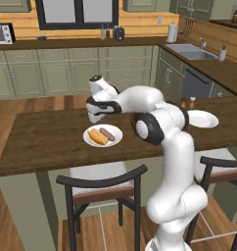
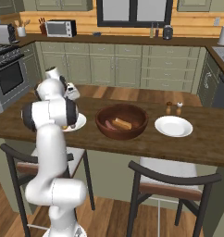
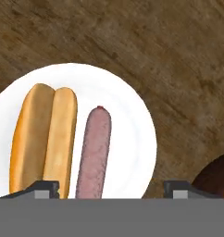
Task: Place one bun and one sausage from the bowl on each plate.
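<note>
The fingers (image 3: 111, 187) hang spread and empty above the near plate (image 3: 132, 120) on the wooden surface (image 3: 178, 55). Between them and ahead lies a sausage (image 3: 94, 152), with a bun (image 3: 42, 139) just beside it, past one fingertip. Off to the other side sits the bowl (image 2: 122, 121), holding a second bun (image 2: 123, 124) and sausage (image 2: 111, 125). Beyond it rests the far plate (image 2: 173, 126).

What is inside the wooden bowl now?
In the bowl lie one bun and one sausage, side by side. The near wall hides the lowest part of its inside.
</note>
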You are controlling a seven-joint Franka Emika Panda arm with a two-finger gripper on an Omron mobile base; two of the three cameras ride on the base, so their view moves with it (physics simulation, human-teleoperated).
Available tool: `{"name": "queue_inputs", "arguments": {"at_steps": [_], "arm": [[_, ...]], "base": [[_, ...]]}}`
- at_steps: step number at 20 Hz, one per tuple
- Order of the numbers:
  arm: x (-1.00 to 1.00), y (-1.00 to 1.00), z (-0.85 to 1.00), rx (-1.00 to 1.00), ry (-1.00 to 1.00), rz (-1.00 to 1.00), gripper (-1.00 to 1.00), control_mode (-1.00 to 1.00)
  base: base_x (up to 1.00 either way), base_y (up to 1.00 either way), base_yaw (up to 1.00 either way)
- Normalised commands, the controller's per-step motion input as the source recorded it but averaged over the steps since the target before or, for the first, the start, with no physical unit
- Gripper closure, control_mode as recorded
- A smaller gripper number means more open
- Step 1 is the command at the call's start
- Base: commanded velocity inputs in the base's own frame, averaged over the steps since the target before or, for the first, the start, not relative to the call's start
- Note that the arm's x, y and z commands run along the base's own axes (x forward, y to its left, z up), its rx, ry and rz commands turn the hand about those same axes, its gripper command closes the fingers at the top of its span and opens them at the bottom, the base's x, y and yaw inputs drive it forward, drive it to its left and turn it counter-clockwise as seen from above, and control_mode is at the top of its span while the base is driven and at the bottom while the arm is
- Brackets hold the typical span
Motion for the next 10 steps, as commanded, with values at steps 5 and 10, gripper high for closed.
{"name": "queue_inputs", "arguments": {"at_steps": [5, 10], "arm": [[-0.61, -1.00, 0.61, 0.23, -0.34, -0.04, -1.00, -1.00], [-0.76, -1.00, 0.27, 0.17, -0.18, -0.14, -1.00, -1.00]], "base": [[0.00, 0.00, 0.00], [0.00, 0.00, 0.00]]}}
